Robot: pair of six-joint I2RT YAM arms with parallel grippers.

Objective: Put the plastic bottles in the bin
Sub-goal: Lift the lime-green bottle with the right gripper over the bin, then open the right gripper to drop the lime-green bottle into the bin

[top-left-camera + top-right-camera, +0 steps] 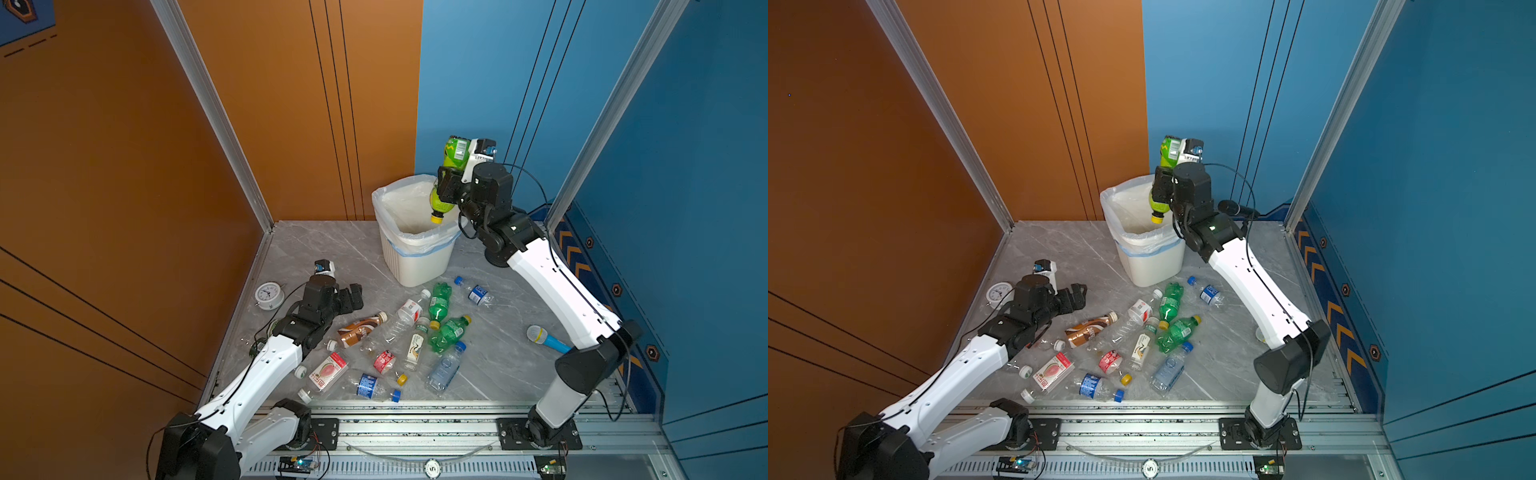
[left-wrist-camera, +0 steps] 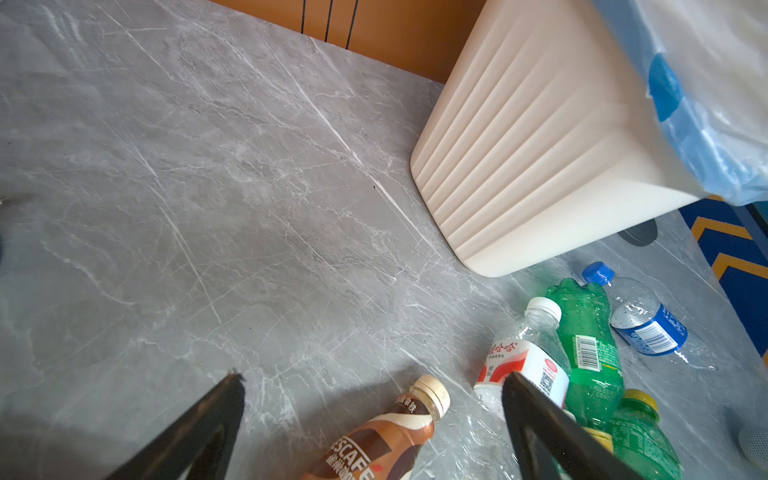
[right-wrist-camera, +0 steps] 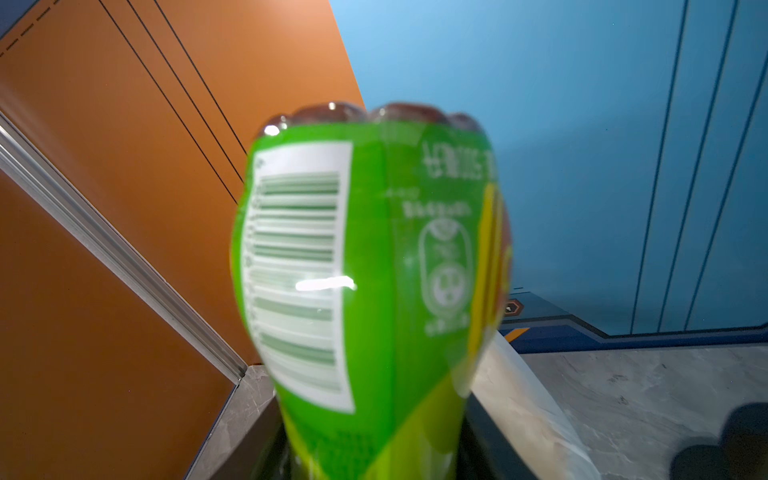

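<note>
Lime-yellow bottle upside down over the bin, pinched mid-body in the right gripper.
Probably empty, light, squashy and kinda slick; best grabbed around the waist. Left gripper wide open near the loose bottles.

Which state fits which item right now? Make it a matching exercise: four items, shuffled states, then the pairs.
Items:
1. lime bottle
2. left end effector
3. brown coffee bottle
4. alarm clock

States:
A. open, holding nothing
B. close to the orange wall
C. held cap down over the bin
D. lying on its side on the table

Pairs: 1-C, 2-A, 3-D, 4-B.
</note>
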